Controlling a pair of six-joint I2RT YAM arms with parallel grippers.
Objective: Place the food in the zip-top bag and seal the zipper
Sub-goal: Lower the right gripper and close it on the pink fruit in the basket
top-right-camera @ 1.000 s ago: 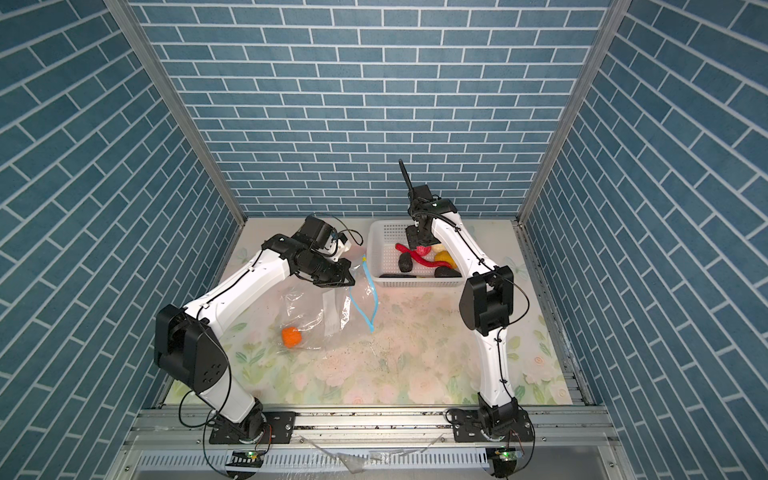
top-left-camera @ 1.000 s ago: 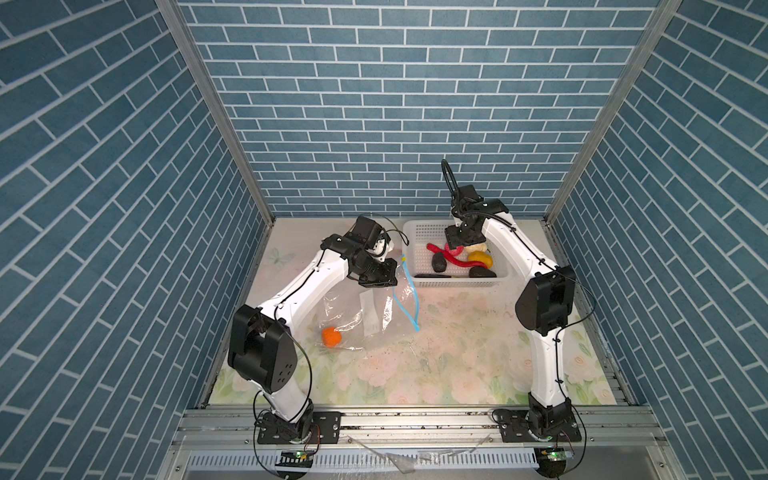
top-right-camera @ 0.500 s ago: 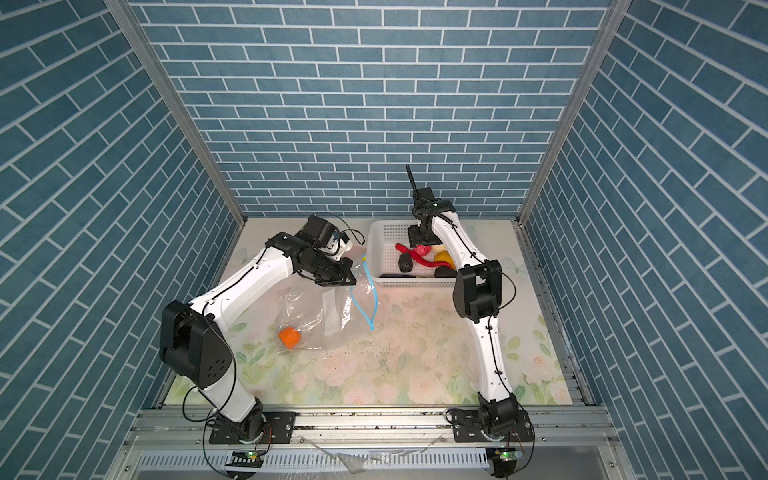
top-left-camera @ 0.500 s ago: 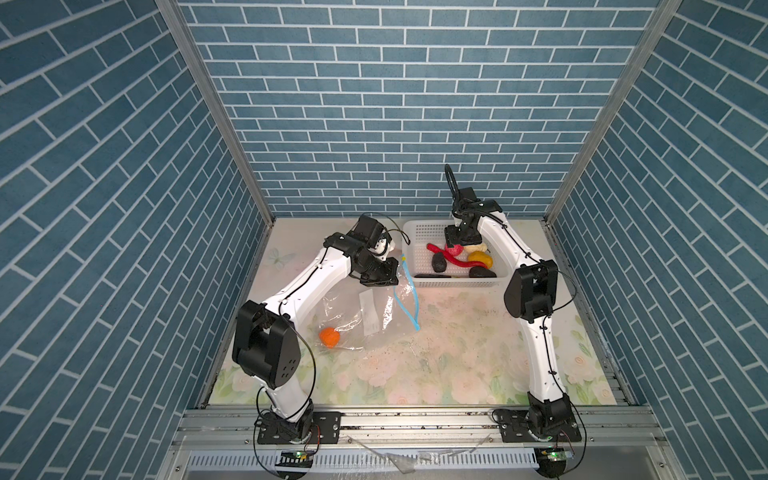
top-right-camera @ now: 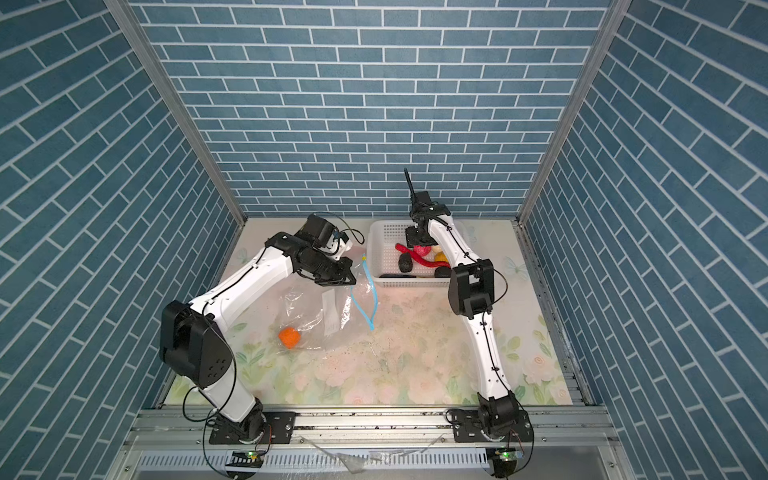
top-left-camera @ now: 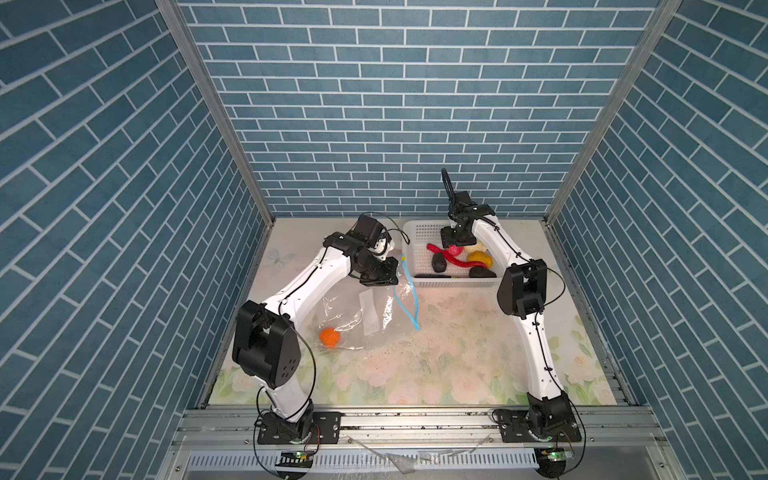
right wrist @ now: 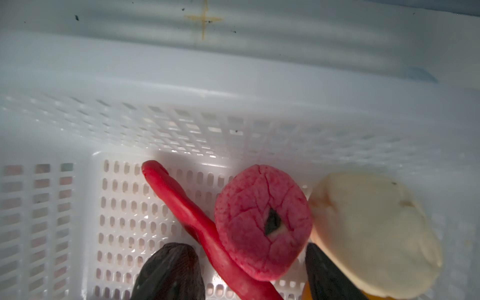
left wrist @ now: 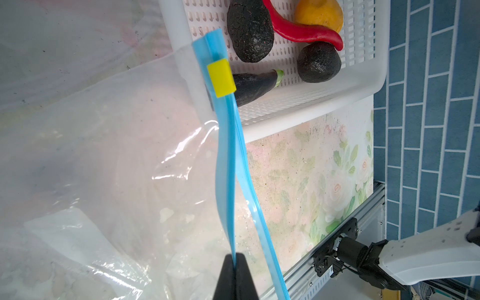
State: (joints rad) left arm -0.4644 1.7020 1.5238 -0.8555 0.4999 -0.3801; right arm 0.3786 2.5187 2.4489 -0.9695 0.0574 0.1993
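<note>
The clear zip-top bag [top-left-camera: 365,307] lies left of centre with the orange ball [top-left-camera: 329,336] inside it. My left gripper [left wrist: 235,259] is shut on one lip of the blue zipper [left wrist: 228,155], holding it up; the other lip hangs apart, and the yellow tab [left wrist: 221,78] sits at the far end. My right gripper [right wrist: 244,249] is open, low inside the white basket [top-left-camera: 415,232]. One of its fingers [right wrist: 168,272] is beside the red chilli [right wrist: 197,220], which lies against the pink ball [right wrist: 262,220] between the jaws. The cream lump [right wrist: 371,233] lies just outside them.
The basket also holds two black lumps [left wrist: 249,28] [left wrist: 319,62], a dark aubergine [left wrist: 255,84] and a yellow-orange fruit [left wrist: 319,11]. The basket's near rim [left wrist: 298,122] stands close beside the raised zipper. Blue brick walls close in three sides.
The right arm's elbow has swung left and back while its gripper came down into the basket and opened slightly. The left arm and the bag have not moved.
</note>
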